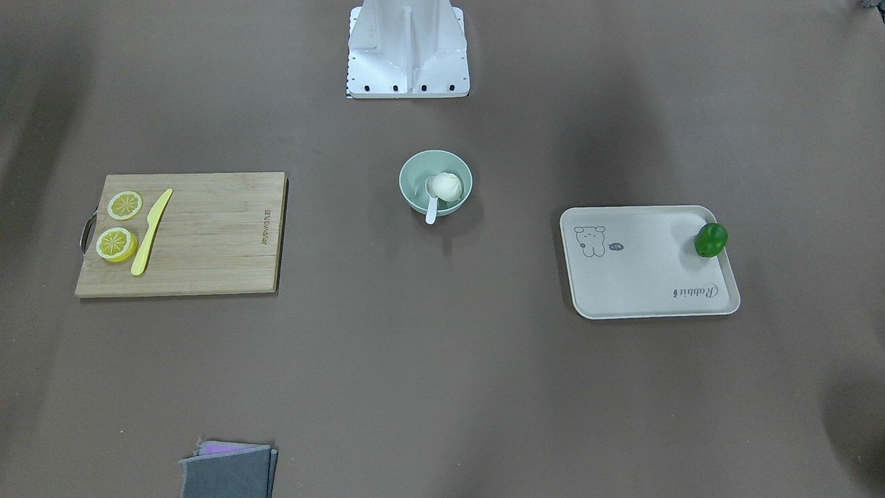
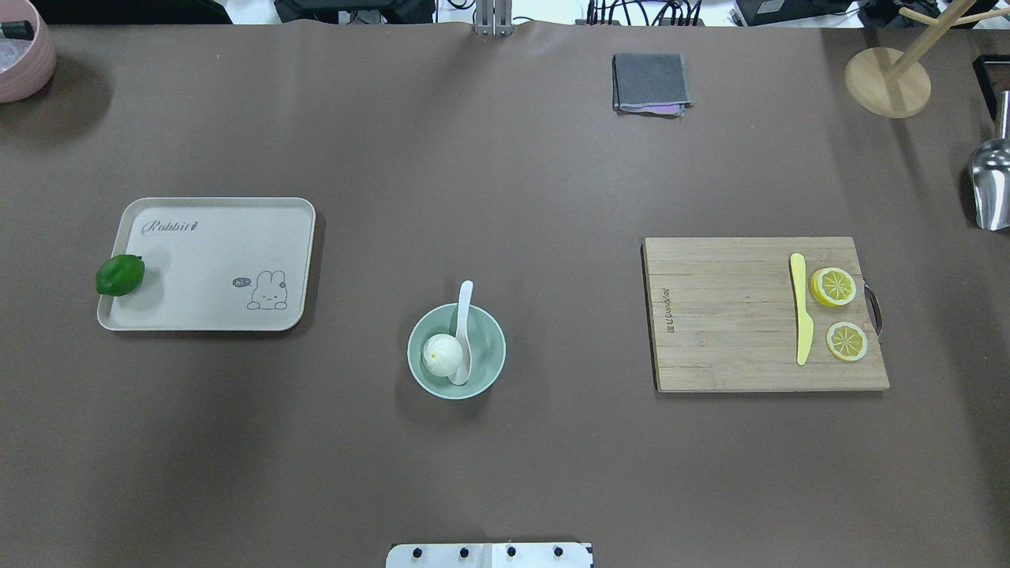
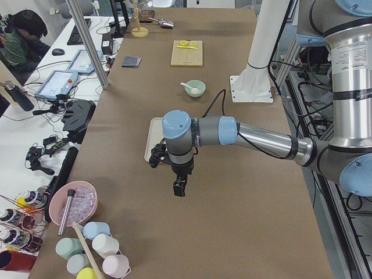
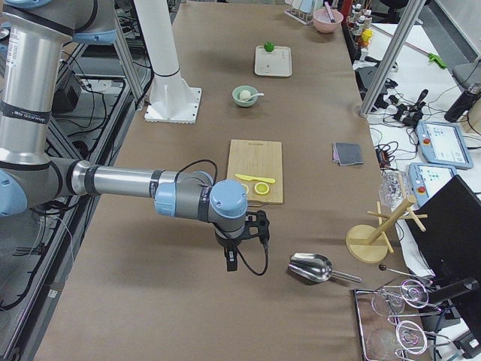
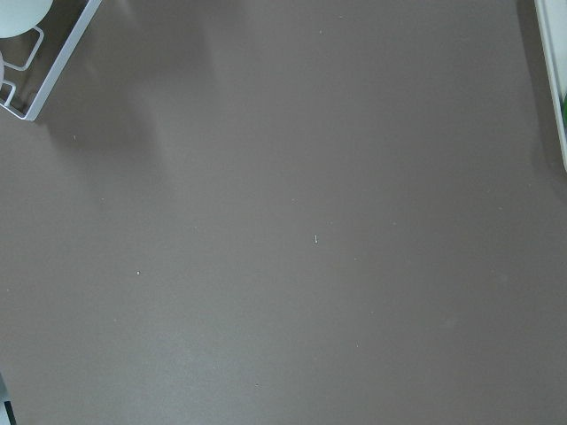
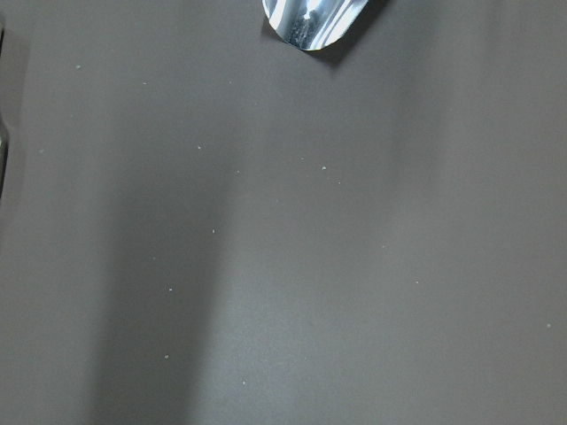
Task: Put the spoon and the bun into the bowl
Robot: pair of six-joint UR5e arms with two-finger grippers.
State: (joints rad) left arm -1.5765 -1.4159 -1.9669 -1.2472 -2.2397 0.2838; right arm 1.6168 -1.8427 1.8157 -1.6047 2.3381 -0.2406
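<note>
The pale mint-green bowl [image 1: 409, 173] stands on the brown table in front of the robot's base; it also shows in the overhead view [image 2: 491, 335]. The white bun [image 1: 447, 186] [image 2: 442, 355] lies inside it. The white spoon [image 1: 431, 209] [image 2: 464, 304] rests with its scoop in the bowl and its handle over the rim. My left gripper [image 3: 179, 189] hangs above the table's left end, beyond the tray and far from the bowl. My right gripper [image 4: 231, 260] hangs above the table's right end. I cannot tell whether either is open or shut.
A wooden cutting board [image 2: 726, 315] holds two lemon slices [image 2: 833, 285] and a yellow knife [image 2: 802, 309]. A cream tray [image 2: 213, 268] has a green fruit [image 2: 120, 274] at its edge. A folded grey cloth [image 2: 649, 82], a metal scoop [image 2: 991, 185] and a wooden stand [image 2: 887, 82] sit at the far side.
</note>
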